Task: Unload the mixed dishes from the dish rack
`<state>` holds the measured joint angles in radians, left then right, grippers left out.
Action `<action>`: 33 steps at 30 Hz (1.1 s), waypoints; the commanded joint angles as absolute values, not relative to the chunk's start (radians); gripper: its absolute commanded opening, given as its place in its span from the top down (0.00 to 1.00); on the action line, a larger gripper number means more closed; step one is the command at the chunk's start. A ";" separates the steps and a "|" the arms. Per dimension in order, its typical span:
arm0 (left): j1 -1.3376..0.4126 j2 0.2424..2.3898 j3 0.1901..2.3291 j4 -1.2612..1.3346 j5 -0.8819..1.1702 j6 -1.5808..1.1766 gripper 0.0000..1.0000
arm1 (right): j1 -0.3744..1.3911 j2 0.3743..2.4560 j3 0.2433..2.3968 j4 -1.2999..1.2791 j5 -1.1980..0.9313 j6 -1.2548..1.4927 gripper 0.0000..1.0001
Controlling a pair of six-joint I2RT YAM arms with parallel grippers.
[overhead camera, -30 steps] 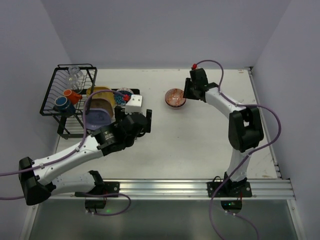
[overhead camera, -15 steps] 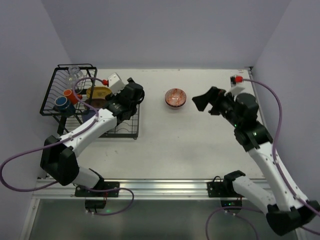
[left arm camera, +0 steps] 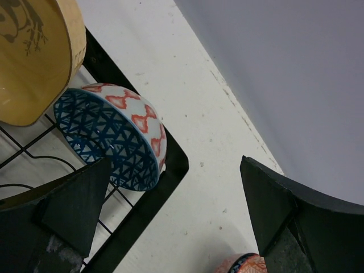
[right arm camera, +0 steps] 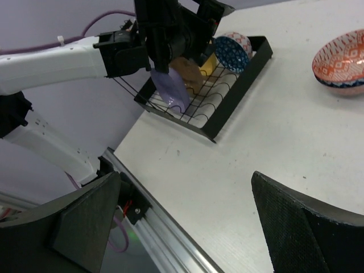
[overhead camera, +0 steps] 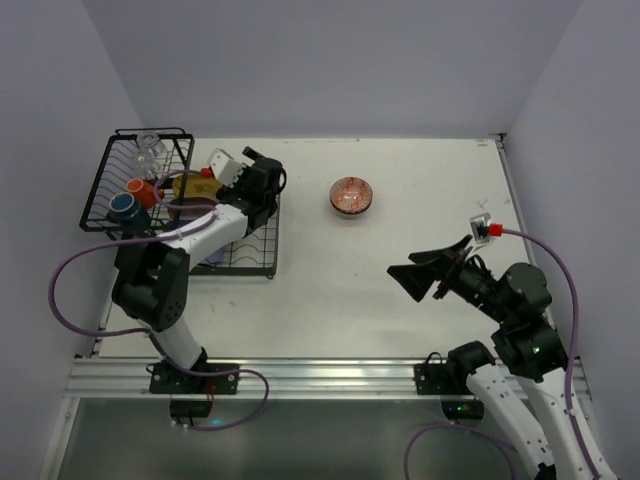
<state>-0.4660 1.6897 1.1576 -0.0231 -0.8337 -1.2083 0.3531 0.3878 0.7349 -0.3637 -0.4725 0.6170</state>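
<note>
One 
dish is out so far. Lower right of the top view, right gripper (overhead camera: pixel 430 262) hangs empty, jaws wide. Mid-frame, reddish patterned bowl (overhead camera: pixel 351 195) sits on white table (overhead camera: pixel 400 330). Upper left, left gripper (left arm camera: pixel 173 219), spread and empty, hovers over black wire dish rack (overhead camera: pixel 150 131). Blue-white bowl (left arm camera: pixel 111 139), tan plate (left arm camera: pixel 31 57), lavender plate (right arm camera: pixel 170 88), orange mug (overhead camera: pixel 143 190), dark mug (overhead camera: pixel 125 206) and clear glass (overhead camera: pixel 150 152) are left inside.

The dish rack (left arm camera: pixel 165 187) is black coated wire, matt. The blue-white bowl (left arm camera: pixel 108 142) looks glazed and smooth; the tan plate (left arm camera: pixel 34 57) has a satin sheen. The white worktop (left arm camera: pixel 193 114) is matt, faintly scuffed. Fingers (right arm camera: pixel 296 227) of the right claw (right arm camera: pixel 186 177) are matt black, finely grained.
</note>
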 commanded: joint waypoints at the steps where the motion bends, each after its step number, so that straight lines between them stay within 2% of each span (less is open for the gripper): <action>1: -0.445 1.742 1.180 0.039 -0.919 -1.278 0.00 | 0.351 0.374 0.726 -0.411 -0.477 0.615 0.01; 4: -0.439 1.775 1.170 0.066 -0.950 -1.295 0.00 | 0.351 0.364 0.727 -0.411 -0.448 0.604 0.01; 9: -0.368 1.859 1.166 0.167 -0.807 -1.264 0.01 | 0.351 0.387 0.701 -0.385 -0.483 0.601 0.01; 13: -0.365 1.899 1.164 0.261 -0.787 -1.215 0.08 | 0.351 0.393 0.672 -0.364 -0.476 0.603 0.01; 16: -0.365 1.920 1.163 0.297 -0.781 -1.204 0.18 | 0.353 0.400 0.669 -0.353 -0.476 0.603 0.01; 18: -0.365 1.931 1.164 0.308 -0.772 -1.203 0.28 | 0.351 0.408 0.672 -0.347 -0.479 0.600 0.01; 21: -0.365 1.930 1.158 0.318 -0.767 -1.212 0.36 | 0.353 0.413 0.673 -0.347 -0.480 0.597 0.01; 22: -0.365 1.927 1.155 0.321 -0.765 -1.215 0.44 | 0.351 0.414 0.673 -0.347 -0.480 0.595 0.01; 27: -0.365 1.917 1.138 0.339 -0.770 -1.226 0.64 | 0.353 0.413 0.673 -0.347 -0.482 0.589 0.01; 28: -0.364 1.917 1.138 0.341 -0.769 -1.229 0.72 | 0.351 0.413 0.673 -0.345 -0.482 0.589 0.01; 33: -0.365 1.922 1.138 0.356 -0.761 -1.238 0.85 | 0.353 0.403 0.680 -0.356 -0.479 0.580 0.01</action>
<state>-0.3672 1.9320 1.1454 0.2970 -0.7162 -1.2335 0.3531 0.4057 0.6670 -0.3836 -0.4641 0.6014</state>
